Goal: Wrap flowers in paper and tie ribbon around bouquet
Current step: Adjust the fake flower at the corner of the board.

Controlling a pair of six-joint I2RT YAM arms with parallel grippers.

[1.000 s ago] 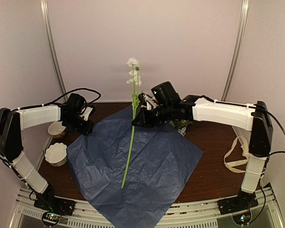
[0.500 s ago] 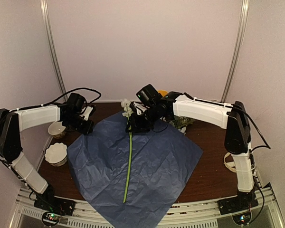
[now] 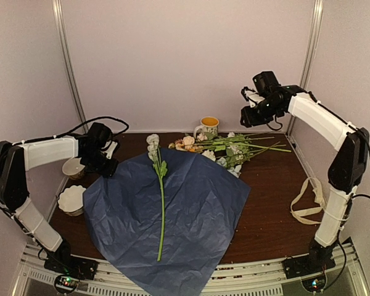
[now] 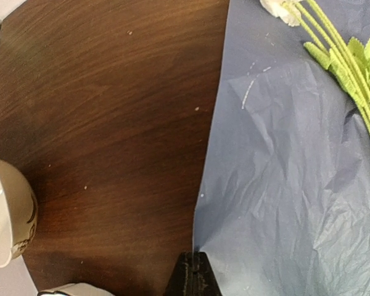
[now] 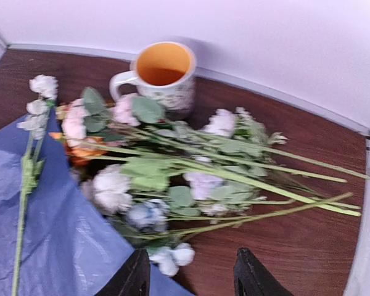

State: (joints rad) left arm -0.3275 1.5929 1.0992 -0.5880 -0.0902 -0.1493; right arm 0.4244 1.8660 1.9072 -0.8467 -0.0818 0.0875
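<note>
Dark wood tabletop point(image 3: 271, 203): the paper point(image 3: 191, 222) lies spread from the near edge to the centre, with one white-headed stem point(image 3: 161, 209) lengthwise on it and the ribbon point(image 3: 308, 200) at the right edge. Left tool point(image 4: 191, 271) is fully closed at the paper's left edge. The flowers point(image 3: 234, 148) lie along the far edge, with the right tool point(image 5: 192, 259) parted and empty, raised above them.

Mug point(image 3: 208, 127), tan bowl point(image 3: 72, 168) and white bowl point(image 3: 72, 200) stand on the wooden table point(image 3: 277, 206).

White arm shells point(image 3: 49, 151), black joints point(image 3: 9, 169), black cables point(image 3: 105, 118); black-fingered right pincer point(image 5: 191, 274)
</note>
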